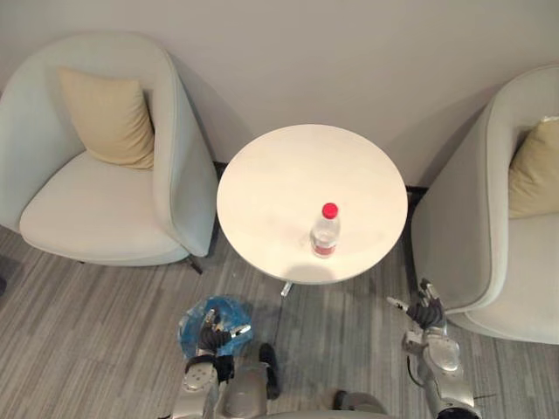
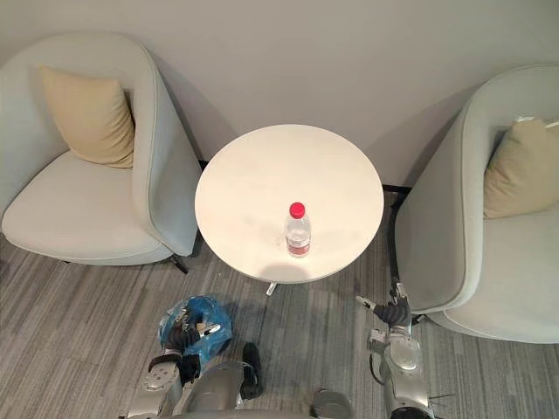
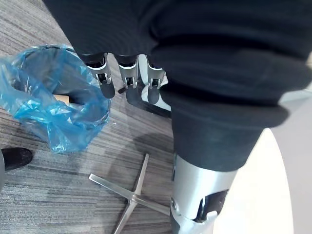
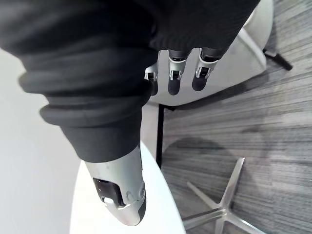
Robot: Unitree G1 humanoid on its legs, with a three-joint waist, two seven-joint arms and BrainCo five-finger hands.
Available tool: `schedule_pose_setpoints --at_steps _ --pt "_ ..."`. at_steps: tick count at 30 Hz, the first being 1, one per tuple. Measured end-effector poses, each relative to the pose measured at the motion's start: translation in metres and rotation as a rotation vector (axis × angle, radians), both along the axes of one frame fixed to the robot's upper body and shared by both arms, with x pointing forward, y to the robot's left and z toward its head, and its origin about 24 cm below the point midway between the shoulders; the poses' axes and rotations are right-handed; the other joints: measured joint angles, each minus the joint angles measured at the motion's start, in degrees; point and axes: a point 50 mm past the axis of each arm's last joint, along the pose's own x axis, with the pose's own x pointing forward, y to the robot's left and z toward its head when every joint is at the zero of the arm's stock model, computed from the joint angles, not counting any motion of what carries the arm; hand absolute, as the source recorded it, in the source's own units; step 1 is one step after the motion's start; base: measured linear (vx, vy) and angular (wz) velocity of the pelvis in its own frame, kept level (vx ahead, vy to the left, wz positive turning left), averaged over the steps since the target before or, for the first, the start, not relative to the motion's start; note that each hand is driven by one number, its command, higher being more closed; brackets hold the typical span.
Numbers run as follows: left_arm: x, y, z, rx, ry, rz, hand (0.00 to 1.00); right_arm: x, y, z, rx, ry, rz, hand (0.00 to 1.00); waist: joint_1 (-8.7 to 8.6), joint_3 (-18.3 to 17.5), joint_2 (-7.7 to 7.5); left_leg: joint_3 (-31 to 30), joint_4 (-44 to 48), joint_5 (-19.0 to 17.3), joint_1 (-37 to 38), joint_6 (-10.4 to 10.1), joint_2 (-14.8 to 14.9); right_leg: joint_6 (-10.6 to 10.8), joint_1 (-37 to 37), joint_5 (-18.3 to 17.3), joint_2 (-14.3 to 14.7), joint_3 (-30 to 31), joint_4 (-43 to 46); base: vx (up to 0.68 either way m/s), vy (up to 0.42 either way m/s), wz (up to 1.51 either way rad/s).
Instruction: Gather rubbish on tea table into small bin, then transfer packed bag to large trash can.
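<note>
1. Far left, against the wall: pale armchair (image 1: 105, 209), with a tan cushion (image 1: 109, 118) leaning in its back corner.
2. On the grey floor off that chair's near corner, beside the table's foot: small bin (image 1: 194, 325), lined with a crinkled blue bag (image 3: 46, 119), mouth open. Something small and tan inside, too little seen to name.
3. Over the bin's near rim, seen from the head: left hand (image 1: 213, 336), fingers loosely straight and spread, thumb out, gripping nothing.
4. Centre: round white tea table (image 1: 279, 179) on a metal cross foot (image 3: 131, 191). Upright on the near right part of the top: clear plastic bottle (image 1: 326, 232) with a red cap.
5. Lower right, above the floor between table and right-hand chair: right hand (image 1: 426, 312), fingers relaxed and apart, empty, well apart from the bottle.
6. Far right: second pale armchair (image 1: 489, 262), with another tan cushion (image 1: 534, 170) against its back.
</note>
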Motion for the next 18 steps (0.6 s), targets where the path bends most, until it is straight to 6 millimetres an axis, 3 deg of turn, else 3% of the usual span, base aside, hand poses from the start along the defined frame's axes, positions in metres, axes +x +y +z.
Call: schedule_pose_setpoints --at_steps 3,5,9,13,18 --pt "0.005 0.010 0.004 0.038 -0.015 -0.015 0.00 0.002 0.010 0.011 -0.048 -0.061 0.081 0.00 -0.32 -0.24 -0.52 -1.43 0.53 -0.57 0.71 -0.37 -0.12 -0.99 -3.47 -3.24 1.53 4.50 -0.04 0.09 -0.038 0.36" --pt "0.006 0.017 0.005 0.061 -0.015 -0.021 0.00 0.004 0.018 0.015 -0.091 -0.072 0.152 0.00 -0.20 -0.43 -2.03 -2.40 1.55 -0.67 0.57 -0.56 -1.78 -0.94 -4.30 -0.31 0.93 4.27 -8.21 0.12 -0.110 0.45" --pt "-0.004 0.012 -0.001 0.049 0.017 -0.022 0.00 0.006 0.026 0.015 -0.195 -0.046 0.297 0.00 -1.04 -1.65 0.46 -6.23 -0.50 0.42 -0.01 -2.37 -0.67 -1.28 -1.06 1.82 2.70 1.88 -15.38 0.08 -0.074 0.27" --pt "-0.010 0.010 -0.005 0.050 0.038 -0.036 0.00 0.000 0.031 0.009 -0.249 -0.007 0.367 0.00 -0.98 -1.87 0.42 -7.78 -3.58 2.05 1.05 -3.13 -0.04 -1.99 2.33 4.19 3.95 -0.02 -20.62 0.07 -0.053 0.17" --pt "-0.010 0.008 -0.006 0.059 0.041 -0.060 0.00 0.001 0.037 0.009 -0.262 -0.009 0.395 0.00 -1.01 -2.02 0.67 -10.09 -6.99 4.22 2.98 -3.29 -0.80 -2.03 4.52 4.23 3.70 -2.46 -21.91 0.01 -0.037 0.28"
